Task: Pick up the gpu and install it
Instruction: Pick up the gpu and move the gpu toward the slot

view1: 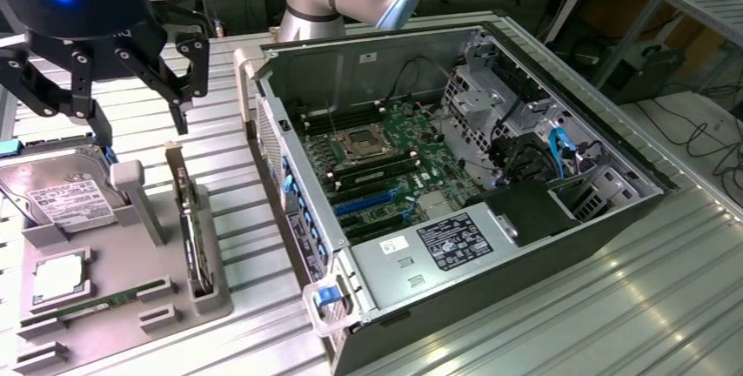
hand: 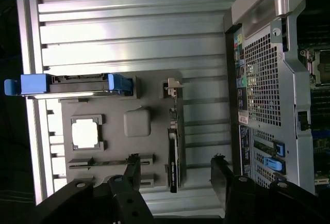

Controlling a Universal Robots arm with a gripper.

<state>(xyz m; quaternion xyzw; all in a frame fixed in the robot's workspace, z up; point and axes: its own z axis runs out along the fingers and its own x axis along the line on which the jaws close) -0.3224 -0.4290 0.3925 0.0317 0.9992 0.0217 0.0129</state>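
The gpu (view1: 190,224) is a slim dark card standing on edge in a slot at the exterior view's right side of the grey parts tray (view1: 122,341). My gripper (view1: 139,124) hangs open above the tray's far end, a little above the card and touching nothing. In the wrist view the gpu (hand: 174,154) lies straight below, and the gripper (hand: 175,175) straddles it with one dark finger (hand: 133,170) on either side. Nothing sits between the fingers. The open computer case (view1: 465,176) stands at the exterior view's right, with blue expansion slots (view1: 365,204) on its motherboard.
The tray also holds a silver hard drive (view1: 58,193) with blue rails (hand: 118,83), a square processor (view1: 58,280) and a narrow green memory stick (view1: 99,302). The case's perforated rear panel (hand: 263,84) stands close beside the tray. Ribbed metal table (view1: 604,306) lies all around.
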